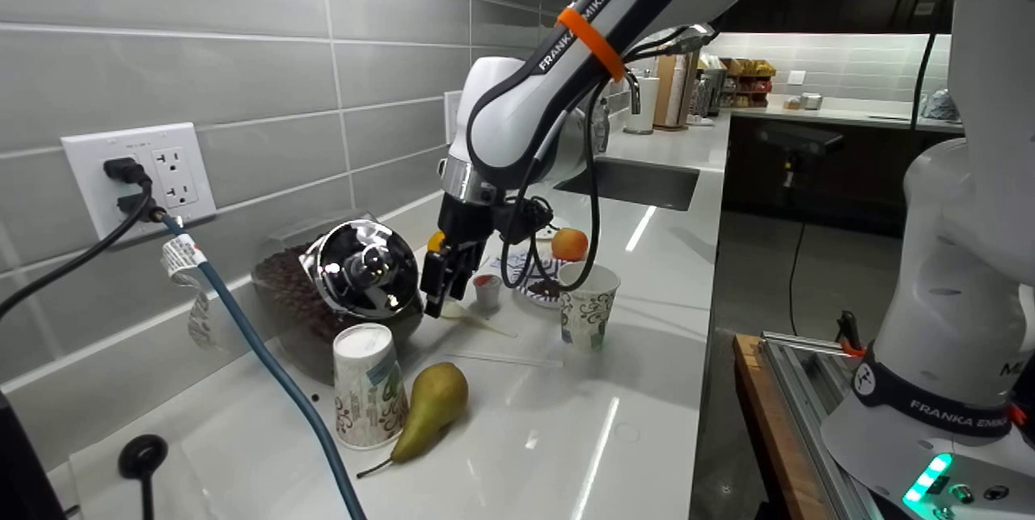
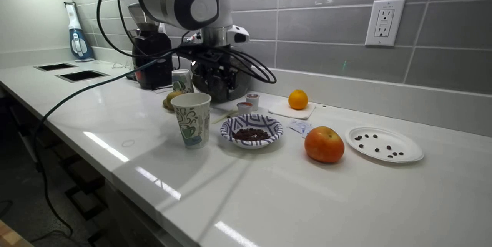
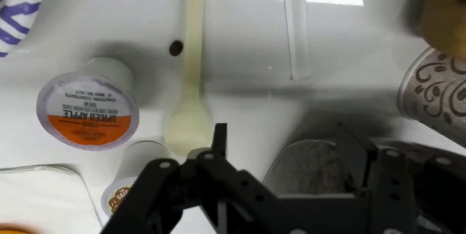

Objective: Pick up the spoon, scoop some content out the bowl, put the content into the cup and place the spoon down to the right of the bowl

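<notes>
A pale yellow spoon (image 3: pixel 193 63) lies on the counter, its scoop end just left of my left fingertip in the wrist view. It also shows in both exterior views (image 1: pixel 485 324) (image 2: pixel 224 116). My gripper (image 3: pixel 287 141) is open and empty above the counter, beside the glass jar; it also shows in both exterior views (image 1: pixel 445 293) (image 2: pixel 220 85). A white bowl with a purple pattern (image 2: pixel 273 124) holds dark beans; its edge shows in the wrist view (image 3: pixel 22 12). The pale printed cup (image 2: pixel 192 124) stands upright beside the bowl, also in an exterior view (image 1: pixel 589 314).
A glass jar of beans (image 1: pixel 299 342) with a shiny lid (image 1: pixel 372 265) stands by the wall. An upturned cup (image 1: pixel 368 391), a pear (image 1: pixel 437 407) and a clear straw-like strip (image 3: pixel 296 26) are nearby. Coffee pods (image 3: pixel 87 114), an orange (image 2: pixel 298 99) and an apple (image 2: pixel 324 145) surround the bowl.
</notes>
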